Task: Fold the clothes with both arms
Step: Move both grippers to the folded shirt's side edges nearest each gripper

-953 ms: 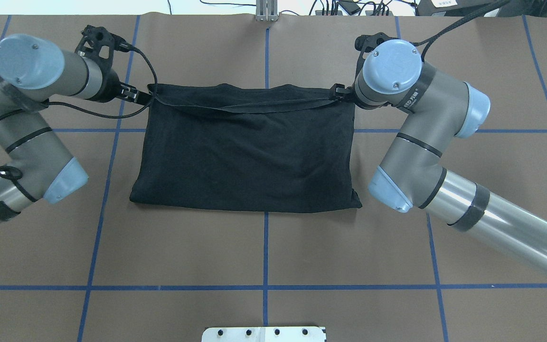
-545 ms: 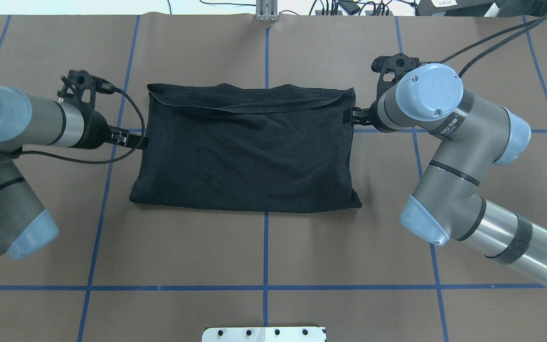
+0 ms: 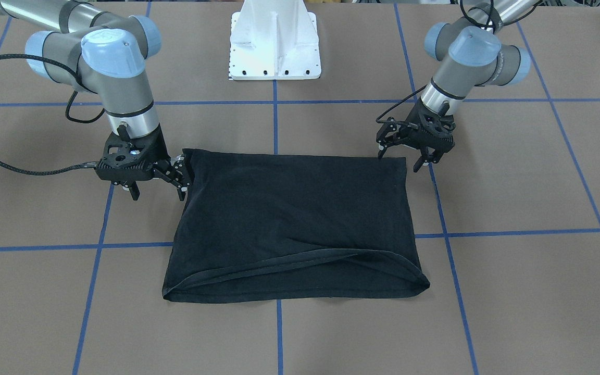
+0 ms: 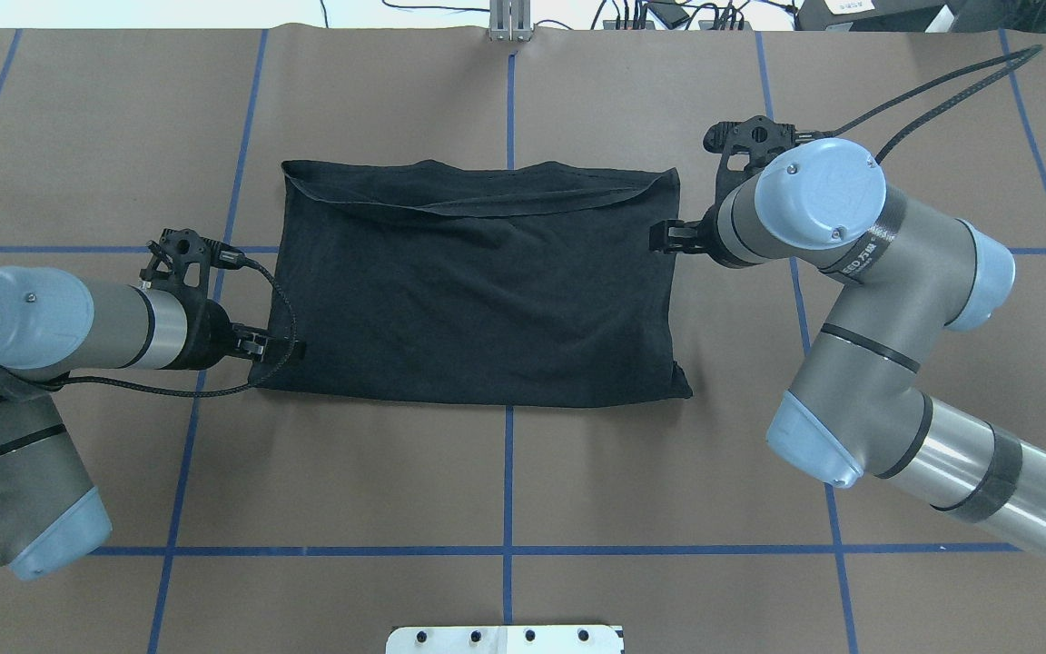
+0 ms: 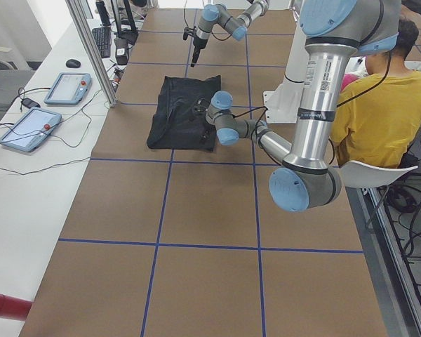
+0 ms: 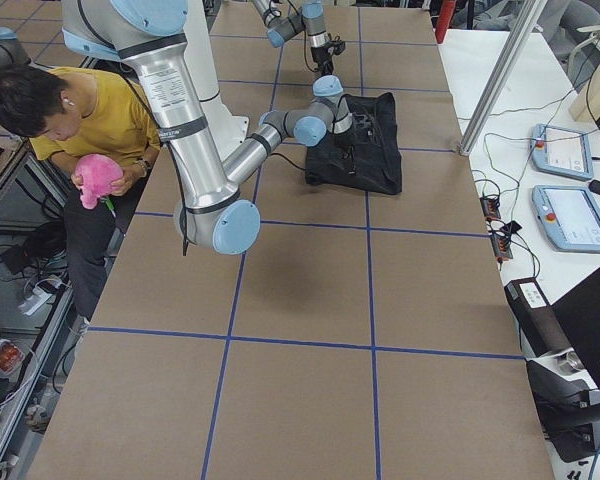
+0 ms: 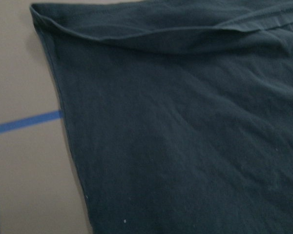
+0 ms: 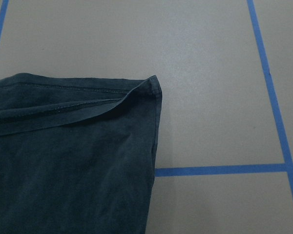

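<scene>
Hovering at opposite edges of the folded T-shirt (image 4: 478,300), left jaws and right jaws gape wide; neither grips it.

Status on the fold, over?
Left gripper and right gripper: jaws open, holding nothing. Black T-shirt folded flat between them. Nothing blocking.

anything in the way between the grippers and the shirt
Nothing visible does. The left gripper and the right gripper each hang right beside a side edge of the black T-shirt, jaws open, with no object in the gaps.
</scene>
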You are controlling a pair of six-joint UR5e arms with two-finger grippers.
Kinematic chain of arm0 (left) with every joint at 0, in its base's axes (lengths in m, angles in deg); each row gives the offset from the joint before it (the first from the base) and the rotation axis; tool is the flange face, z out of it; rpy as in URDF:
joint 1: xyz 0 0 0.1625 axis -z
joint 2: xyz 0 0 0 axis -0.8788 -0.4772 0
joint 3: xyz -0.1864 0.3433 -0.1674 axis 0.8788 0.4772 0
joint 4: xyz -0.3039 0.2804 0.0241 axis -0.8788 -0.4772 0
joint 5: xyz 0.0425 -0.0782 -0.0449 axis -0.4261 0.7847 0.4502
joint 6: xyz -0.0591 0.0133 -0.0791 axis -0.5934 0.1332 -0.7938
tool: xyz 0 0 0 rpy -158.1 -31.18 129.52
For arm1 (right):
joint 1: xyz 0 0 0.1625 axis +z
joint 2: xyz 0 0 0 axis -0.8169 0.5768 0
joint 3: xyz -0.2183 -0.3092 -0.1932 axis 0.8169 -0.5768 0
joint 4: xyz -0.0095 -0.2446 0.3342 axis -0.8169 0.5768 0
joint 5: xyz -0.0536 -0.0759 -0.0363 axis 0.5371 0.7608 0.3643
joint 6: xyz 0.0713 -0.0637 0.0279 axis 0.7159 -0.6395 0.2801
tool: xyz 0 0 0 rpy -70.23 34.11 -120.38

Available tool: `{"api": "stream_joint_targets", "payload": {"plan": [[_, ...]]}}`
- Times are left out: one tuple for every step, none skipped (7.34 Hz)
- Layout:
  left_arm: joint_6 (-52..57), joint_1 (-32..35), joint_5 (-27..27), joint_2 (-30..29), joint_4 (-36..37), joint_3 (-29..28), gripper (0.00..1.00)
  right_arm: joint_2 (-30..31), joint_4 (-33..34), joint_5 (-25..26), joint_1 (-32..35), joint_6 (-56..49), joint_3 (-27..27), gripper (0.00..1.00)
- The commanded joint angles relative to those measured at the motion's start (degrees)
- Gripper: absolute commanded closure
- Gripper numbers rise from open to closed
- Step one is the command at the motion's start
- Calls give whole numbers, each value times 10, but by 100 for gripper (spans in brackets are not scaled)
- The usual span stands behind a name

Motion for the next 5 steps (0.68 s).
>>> {"api": "stream_joint_targets", "payload": {"plan": [[-2,-2,0,8,-43,-38,0,-1,0,2,-5,2,-1,0],[-2,-3,0,7,-86,-73,0,0,0,3,-6,2,-1,0],[-4,-4,0,7,-112,-84,2,0,0,3,-7,2,-1,0],[-16,-5,2,7,-114,-80,12,0,0,4,-7,3,0,0],[-27,-9,4,6,-115,-76,18,0,0,4,-7,3,-1,0]]}}
